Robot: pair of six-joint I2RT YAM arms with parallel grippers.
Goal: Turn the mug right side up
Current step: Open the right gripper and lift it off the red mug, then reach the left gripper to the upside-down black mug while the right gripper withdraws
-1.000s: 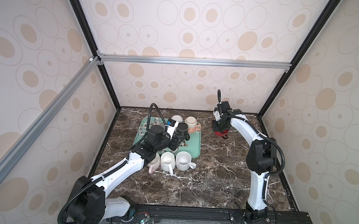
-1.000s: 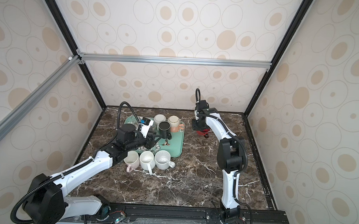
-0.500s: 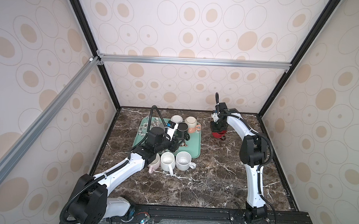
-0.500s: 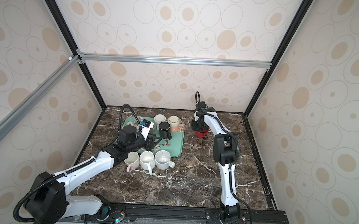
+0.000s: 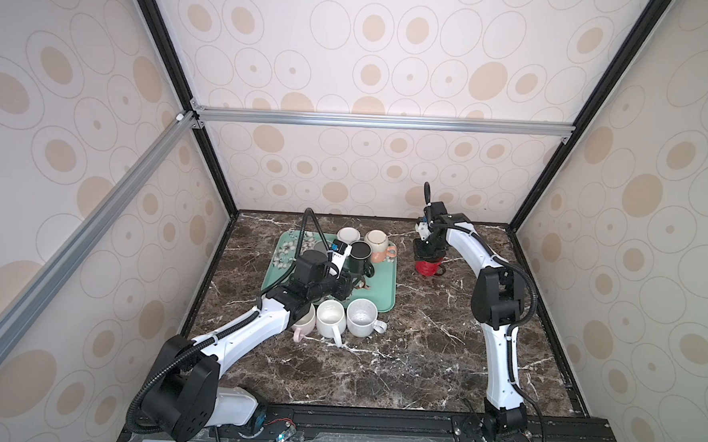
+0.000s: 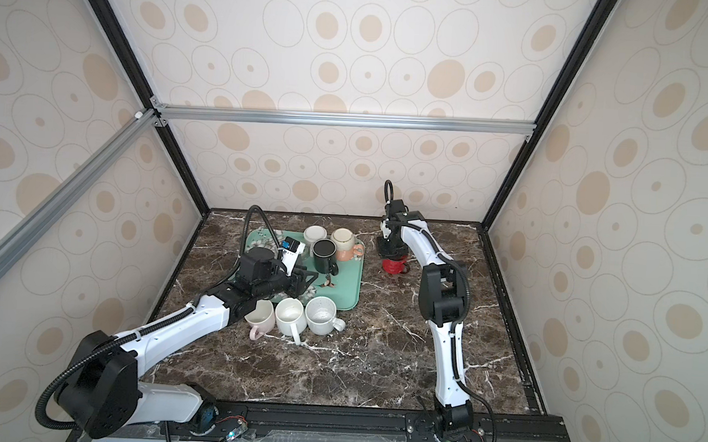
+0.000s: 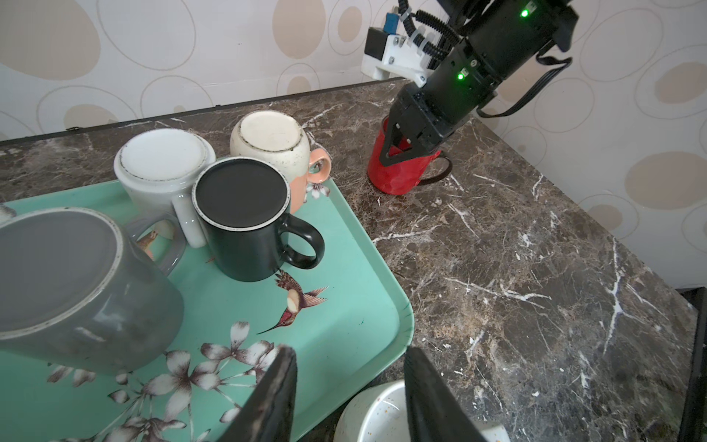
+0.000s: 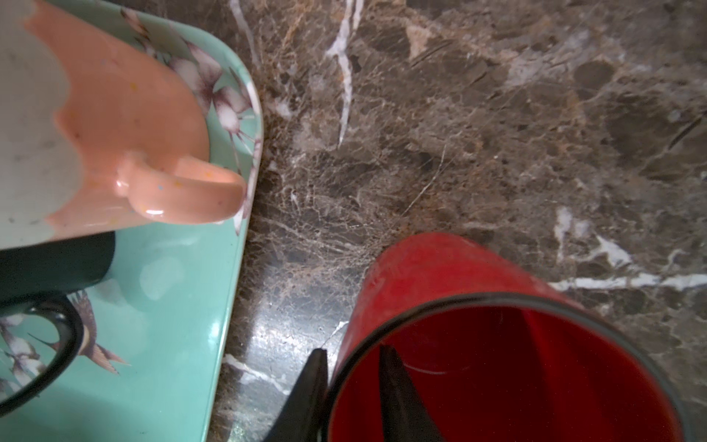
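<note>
Your right hand straddles the rim of the red mug, jaws slightly parted, one finger inside. Mug stands upright on the surface, just beside the tray. Your left hand hovers open, empty.

The red mug sits on the surface at three o'clock from the teal tray, the right end effector directly over it, at its top.
</note>
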